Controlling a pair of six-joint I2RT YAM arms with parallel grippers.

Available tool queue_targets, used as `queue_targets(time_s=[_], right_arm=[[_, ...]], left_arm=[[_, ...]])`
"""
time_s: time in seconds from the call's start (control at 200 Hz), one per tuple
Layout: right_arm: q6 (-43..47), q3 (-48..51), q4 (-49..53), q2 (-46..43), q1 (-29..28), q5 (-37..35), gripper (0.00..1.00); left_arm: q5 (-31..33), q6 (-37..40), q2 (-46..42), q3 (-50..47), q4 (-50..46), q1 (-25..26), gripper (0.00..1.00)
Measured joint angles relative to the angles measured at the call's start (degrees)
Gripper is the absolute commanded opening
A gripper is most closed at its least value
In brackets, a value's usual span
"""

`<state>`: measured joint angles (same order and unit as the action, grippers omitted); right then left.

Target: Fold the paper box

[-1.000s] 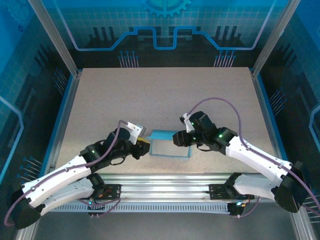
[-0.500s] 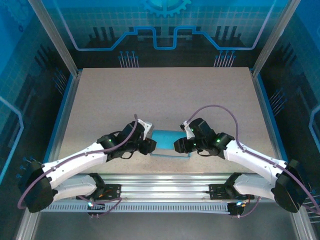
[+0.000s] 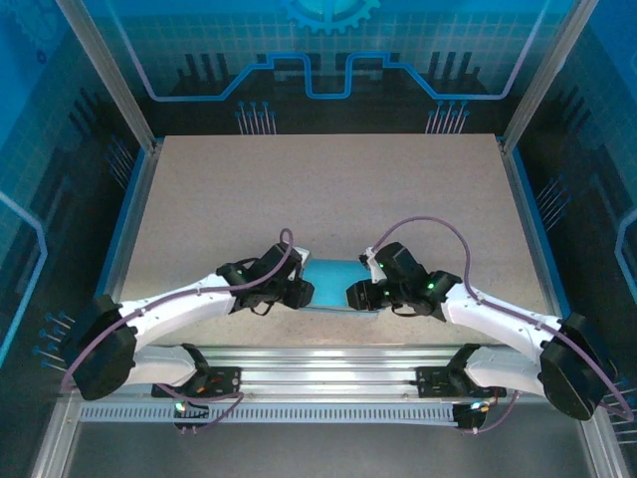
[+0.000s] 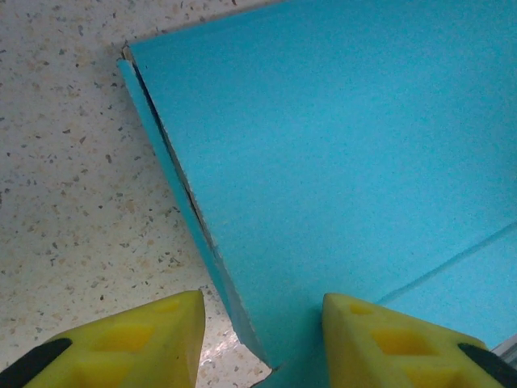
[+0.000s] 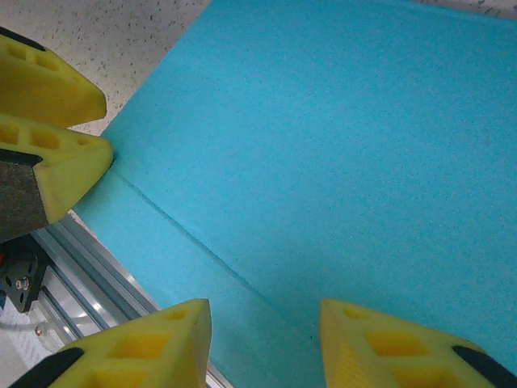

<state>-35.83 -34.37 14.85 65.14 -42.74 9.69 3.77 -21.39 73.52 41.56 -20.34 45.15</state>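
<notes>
The paper box (image 3: pixel 331 274) lies flat near the table's front edge, with its bright blue side up. My left gripper (image 3: pixel 302 293) is at its left end and my right gripper (image 3: pixel 354 295) at its right end. In the left wrist view the box's near corner (image 4: pixel 266 331) sits between the spread yellow fingers of the left gripper (image 4: pixel 260 314); one finger is over the table and the other over the blue top. The right gripper (image 5: pixel 265 317) stands open over the blue top (image 5: pixel 339 145), beside a crease line (image 5: pixel 194 242). The left gripper's fingertips (image 5: pixel 56 166) show at the box's far end.
The speckled table (image 3: pixel 318 189) stretches away behind the box. An aluminium rail (image 3: pixel 328 354) runs along the near edge just in front of it, and appears again as the rail (image 5: pixel 89 250) beside the box. Blue frame walls border the table's sides.
The box's pale inside showed a second ago; now only its blue top shows. Both grippers have closed in on its ends. The left gripper's jaws have widened.
</notes>
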Motion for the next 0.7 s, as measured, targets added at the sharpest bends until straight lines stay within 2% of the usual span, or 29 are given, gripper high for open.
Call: queue_targets(time_s=[0.37, 0.61, 0.7], right_arm=[[-0.66, 1.07, -2.1, 0.79, -0.48, -0.04, 0.41], [-0.81, 1.33, -2.56, 0.83, -0.48, -0.04, 0.41], [-0.81, 1.44, -2.78, 0.96, -0.48, -0.04, 0.41]], left_arm=[[-3.13, -2.75, 3.76, 1.29, 0.02, -0.5, 0.4], [-4.94, -4.28, 5.4, 2.34, -0.39, -0.85, 0.33], [-5.6, -4.9, 5.42, 2.62, -0.42, -0.9, 0.27]])
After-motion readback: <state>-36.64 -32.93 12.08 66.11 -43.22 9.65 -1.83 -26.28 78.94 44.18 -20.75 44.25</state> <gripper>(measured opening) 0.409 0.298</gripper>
